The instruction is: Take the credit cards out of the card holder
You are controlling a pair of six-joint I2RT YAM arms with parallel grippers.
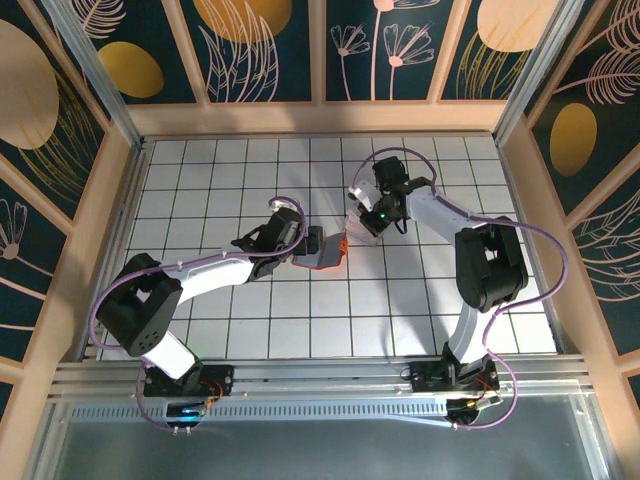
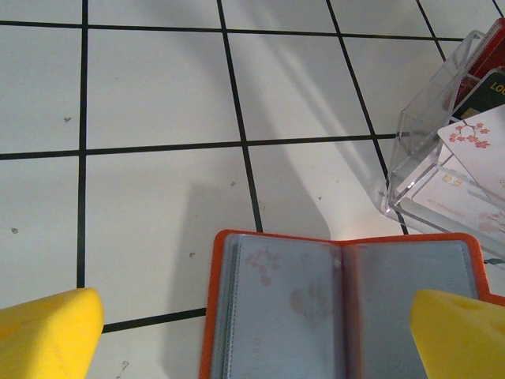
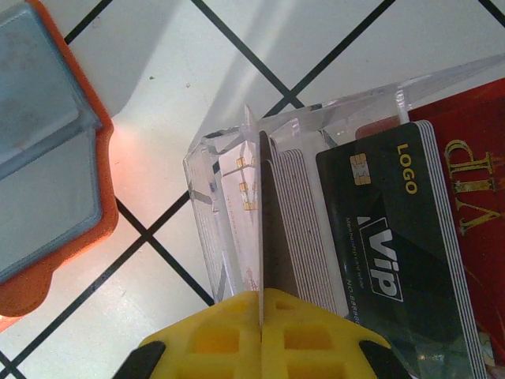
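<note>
Bare white tiled tabletop [image 2: 158, 87] lies open left of and beyond the flat orange-rimmed card holder [image 2: 316, 308], while a clear plastic card box [image 2: 418, 158] crowds its right side, the right gripper [image 3: 260, 300] pinching a thin edge-on card [image 3: 261, 205] at that box.

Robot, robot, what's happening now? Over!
Left gripper open at the open card holder. Right gripper shut on a card in the clear box. Nothing seen blocking.

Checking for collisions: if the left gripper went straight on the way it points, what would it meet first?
Likely the open card holder, lying between its spread fingers; the clear box sits off to the right.
</note>
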